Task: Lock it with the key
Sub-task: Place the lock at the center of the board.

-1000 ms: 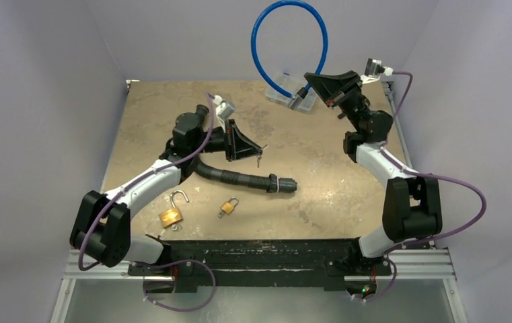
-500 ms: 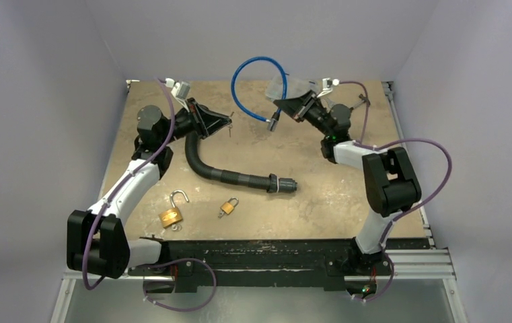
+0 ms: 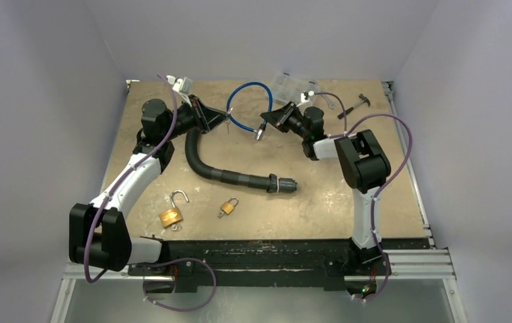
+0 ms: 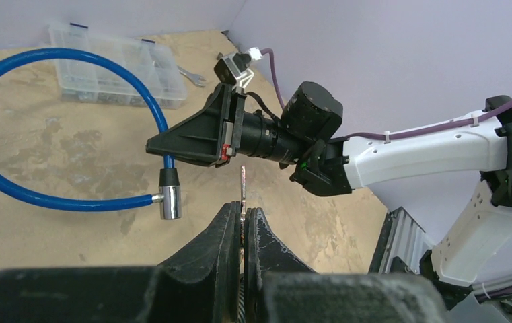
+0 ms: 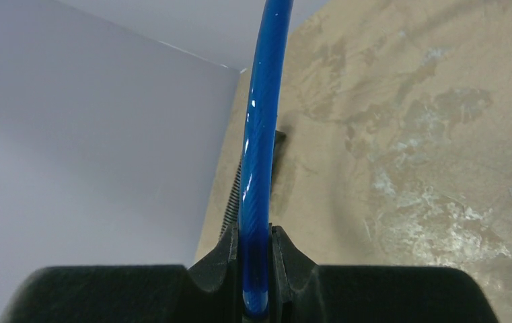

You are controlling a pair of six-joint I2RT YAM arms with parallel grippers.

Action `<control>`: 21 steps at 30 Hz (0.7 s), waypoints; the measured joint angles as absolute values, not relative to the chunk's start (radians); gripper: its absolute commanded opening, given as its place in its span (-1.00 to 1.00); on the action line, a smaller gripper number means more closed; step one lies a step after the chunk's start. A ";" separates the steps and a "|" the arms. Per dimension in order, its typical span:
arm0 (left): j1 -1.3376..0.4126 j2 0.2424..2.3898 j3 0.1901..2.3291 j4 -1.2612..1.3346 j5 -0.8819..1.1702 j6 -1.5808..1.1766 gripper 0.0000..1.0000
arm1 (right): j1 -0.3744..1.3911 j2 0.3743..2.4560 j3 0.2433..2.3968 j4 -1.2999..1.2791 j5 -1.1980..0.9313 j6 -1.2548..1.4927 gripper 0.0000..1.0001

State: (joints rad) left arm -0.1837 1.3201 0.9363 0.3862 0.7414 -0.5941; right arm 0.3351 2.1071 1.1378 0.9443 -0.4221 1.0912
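Observation:
My left gripper (image 3: 225,121) is shut on a small silver key (image 4: 243,183), whose blade sticks up from between the fingers (image 4: 229,229). My right gripper (image 3: 265,121) is shut on a blue cable lock (image 3: 243,101), which loops between the two grippers above the back of the table. In the left wrist view the cable (image 4: 58,57) ends in a black and silver lock barrel (image 4: 169,200) hanging below the right gripper (image 4: 151,145), a little left of the key tip and apart from it. In the right wrist view the cable (image 5: 260,134) runs up from between the shut fingers (image 5: 256,232).
A black corrugated hose (image 3: 229,176) lies across the middle of the table. Two brass padlocks sit near the front, one with its shackle open (image 3: 172,214) and a smaller one (image 3: 227,206). A clear organiser box (image 3: 293,84) and a small hammer (image 3: 355,105) lie at the back.
My right arm has swung left and down, bringing the blue cable from high at the back right to mid-table. My left gripper moved back and left with the key, now facing the cable end.

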 measured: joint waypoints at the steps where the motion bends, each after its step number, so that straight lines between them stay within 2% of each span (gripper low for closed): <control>1: -0.184 1.324 0.938 0.383 0.738 -0.590 -1.00 | 0.339 2.125 1.149 0.939 -0.417 1.096 -1.00; 6: -0.184 1.354 0.943 0.367 0.704 -0.578 -1.00 | 0.361 2.187 1.184 0.916 -0.408 1.108 -1.00; 7: -0.184 1.361 0.945 0.365 0.698 -0.577 -1.00 | 0.366 2.194 1.190 0.905 -0.407 1.110 -0.93; 8: -0.184 1.369 0.945 0.363 0.688 -0.573 -1.00 | 0.369 2.201 1.197 0.897 -0.406 1.110 -0.75; 12: -0.184 1.393 0.947 0.357 0.662 -0.563 -1.00 | 0.378 2.231 1.228 0.873 -0.402 1.110 -0.66; 21: -0.184 1.513 0.988 0.361 0.623 -0.565 -1.00 | 0.379 2.322 1.390 0.803 -0.402 1.104 0.33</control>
